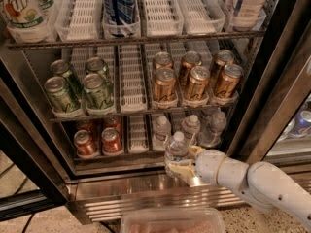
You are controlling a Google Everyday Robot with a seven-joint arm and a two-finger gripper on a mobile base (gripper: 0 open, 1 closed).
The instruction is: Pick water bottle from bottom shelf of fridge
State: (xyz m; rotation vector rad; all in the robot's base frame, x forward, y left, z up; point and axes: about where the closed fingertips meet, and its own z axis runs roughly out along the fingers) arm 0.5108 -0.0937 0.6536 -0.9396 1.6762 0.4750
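Observation:
The fridge [146, 193] stands open in the camera view with wire racks and a ribbed steel base. On the bottom shelf [137, 135] stand several water bottles and a few red cans. My gripper [183, 163] reaches in from the lower right on a white arm and is shut on a water bottle [176, 152] with a white cap. The bottle is upright, at the shelf's front edge, partly out over the steel base. Three more water bottles [190, 128] stand behind it in the lanes.
Red cans [99, 141] stand at the bottom left. Green cans [80, 86] and gold cans [197, 79] fill the middle rack. Large bottles [119, 4] stand on the upper rack. The dark door frame [262, 91] is close on the right. A clear bin [172, 221] lies below.

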